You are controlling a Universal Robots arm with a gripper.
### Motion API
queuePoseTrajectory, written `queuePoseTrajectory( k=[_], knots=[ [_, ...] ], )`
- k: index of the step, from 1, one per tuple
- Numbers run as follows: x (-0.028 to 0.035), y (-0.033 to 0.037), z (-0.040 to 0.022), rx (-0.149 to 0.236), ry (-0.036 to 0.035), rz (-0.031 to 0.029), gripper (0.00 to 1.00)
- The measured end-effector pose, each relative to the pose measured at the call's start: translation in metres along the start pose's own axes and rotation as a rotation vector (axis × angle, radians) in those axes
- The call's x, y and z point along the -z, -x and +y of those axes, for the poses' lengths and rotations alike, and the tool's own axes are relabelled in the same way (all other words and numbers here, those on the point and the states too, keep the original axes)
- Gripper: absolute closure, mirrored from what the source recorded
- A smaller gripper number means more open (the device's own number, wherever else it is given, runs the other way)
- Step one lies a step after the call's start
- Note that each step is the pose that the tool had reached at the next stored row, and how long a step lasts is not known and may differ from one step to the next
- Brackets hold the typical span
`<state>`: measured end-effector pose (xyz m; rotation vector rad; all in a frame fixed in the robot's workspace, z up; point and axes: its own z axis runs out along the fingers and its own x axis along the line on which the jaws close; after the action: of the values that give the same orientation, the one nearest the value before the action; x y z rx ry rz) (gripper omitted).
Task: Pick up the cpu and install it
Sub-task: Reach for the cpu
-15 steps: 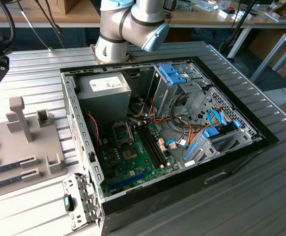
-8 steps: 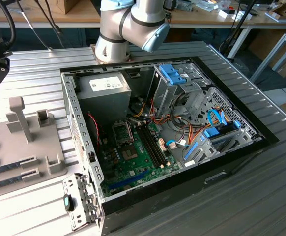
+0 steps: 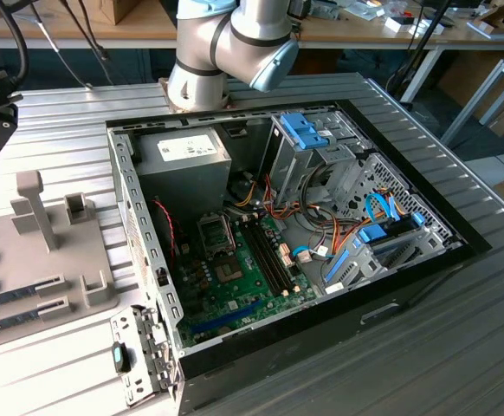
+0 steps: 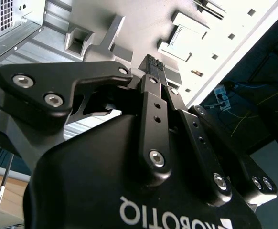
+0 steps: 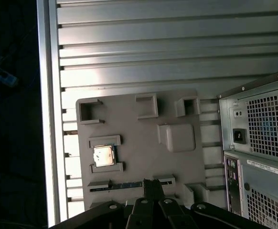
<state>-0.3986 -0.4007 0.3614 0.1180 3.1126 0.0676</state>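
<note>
Early going here: the cpu (image 5: pixel 103 156) lay flat in its pocket on the grey tray (image 5: pixel 144 133), which sat on the ribbed counter (image 5: pixel 129 47) beside the open case (image 3: pixel 131 208). The end effector (image 5: pixel 153 185) hung over the tray's edge, near the cpu but apart from it. Both wrist views showed its fingers pressed together on nothing. In the exterior view the socket (image 3: pixel 216 232) on the motherboard (image 3: pixel 243 286) looked empty. Pick-up and install were both left to do.
</note>
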Motion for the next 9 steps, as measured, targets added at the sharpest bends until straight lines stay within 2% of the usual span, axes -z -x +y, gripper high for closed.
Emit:
queuePoseTrajectory(
  k=[9],
  knots=[
    [-0.0022,-0.0005,-0.0002,0.000,0.0000,-0.0001,0.90]
  ],
)
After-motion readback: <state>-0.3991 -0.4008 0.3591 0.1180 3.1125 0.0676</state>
